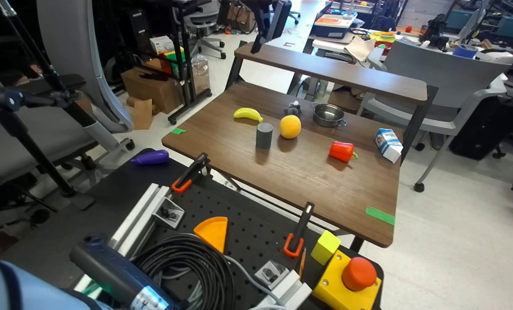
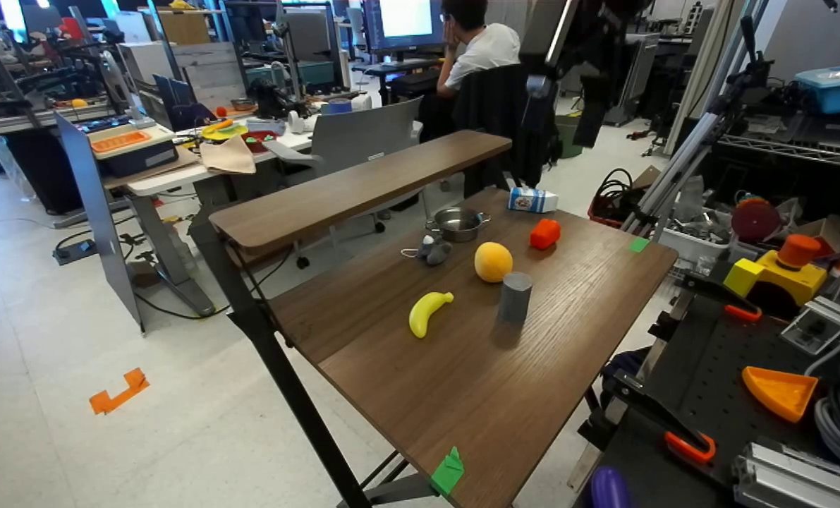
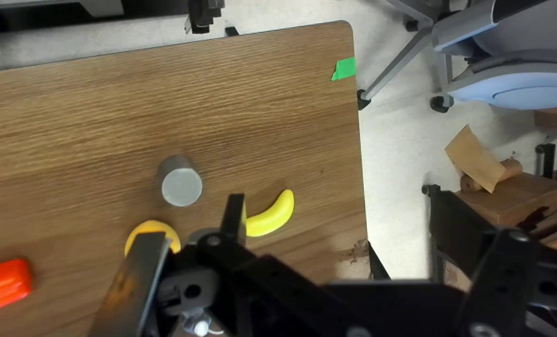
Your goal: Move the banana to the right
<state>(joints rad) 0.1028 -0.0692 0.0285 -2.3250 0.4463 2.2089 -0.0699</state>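
- While the gripper (image 3: 193, 219) hangs above the wooden table (image 1: 222, 133), its fingers (image 3: 234, 217) stand well apart in the wrist view, with nothing held between them.
- On the tabletop lies the banana (image 2: 428, 313), near the gray cylinder (image 2: 515, 298) and the orange (image 2: 494, 262), touching neither.
- For a clean pickup, the gripper should center over the banana's middle and probably turn first; the fingers look spaced more nearly along the fruit than across it.
- A light squeeze and a lift before any sideways travel should spare the neighbors, though from where I stand I cannot tell whose right is meant.
- Pointing toward the side where the orange and cylinder stand, in both exterior views, is the narrow, stem-like end; a finger hides it in the wrist view.
- The banana's long axis runs roughly along the table's length, the outer bow facing the raised shelf (image 1: 334, 71).
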